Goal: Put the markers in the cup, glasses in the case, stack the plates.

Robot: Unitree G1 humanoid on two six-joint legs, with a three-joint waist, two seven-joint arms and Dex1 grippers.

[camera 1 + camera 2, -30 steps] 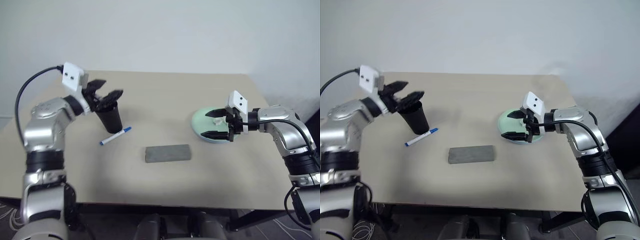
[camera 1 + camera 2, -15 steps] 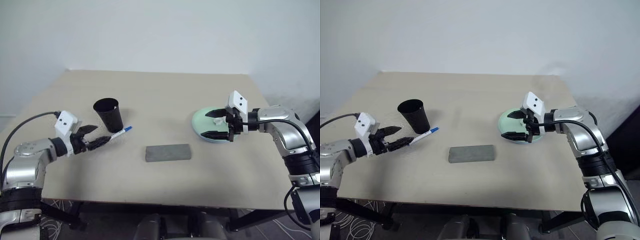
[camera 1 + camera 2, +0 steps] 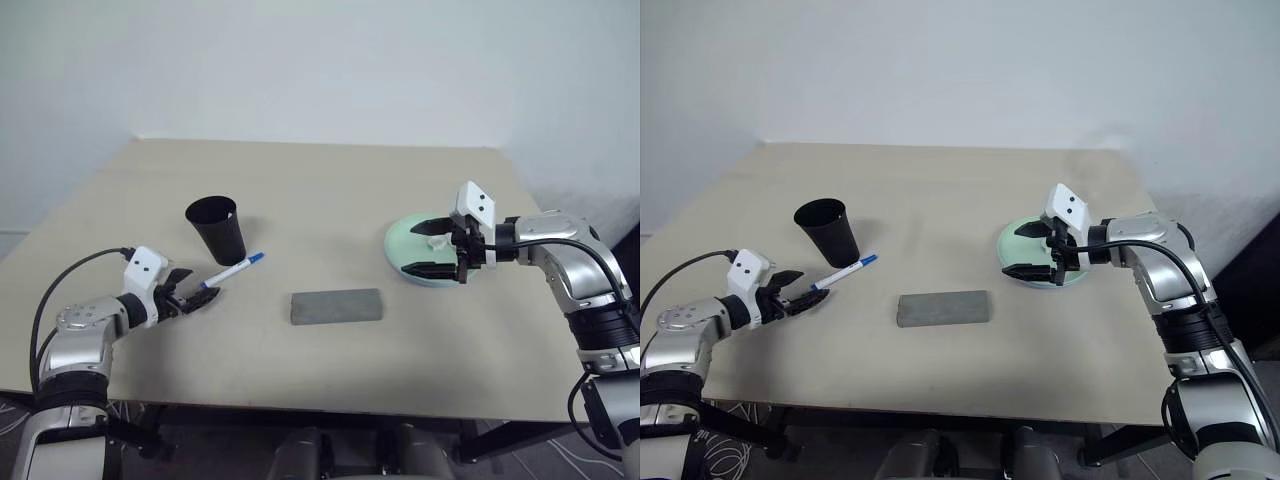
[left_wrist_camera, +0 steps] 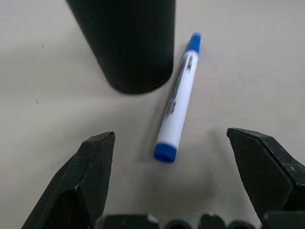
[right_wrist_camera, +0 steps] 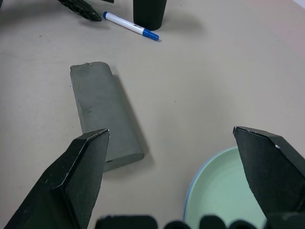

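Head views: left tool (image 3: 196, 297) lying low over the counter (image 3: 330, 190), fingers spread wide, empty, tips just short of the white end of the blue-capped marker (image 3: 231, 270). Marker lying flat, blue cap pointing toward 2 o'clock, just beside the base of the black cup (image 3: 217, 229). Cup standing upright at 11 o'clock from the marker. Grey case (image 3: 336, 306) lying closed near counter centre, at 4 o'clock from the marker, well apart from it. Right tool (image 3: 437, 249) hovering over the plates (image 3: 399, 240), fingers spread wide, holding nothing; mint green plate sitting on the light blue one, at 2 o'clock from the case.

Left wrist view: own fingers (image 4: 81, 186) standing wide, marker (image 4: 178, 96) lying between them ahead, untouched; cup (image 4: 125, 40) close beside the marker barrel.

Right wrist view: own fingers (image 5: 74, 176) standing wide; case (image 5: 104, 114) lying beyond them, plate rim (image 5: 209, 195) below, marker (image 5: 131, 26) and cup base (image 5: 149, 13) farther off, with the left tool's tip (image 5: 81, 8) near the marker's white end.
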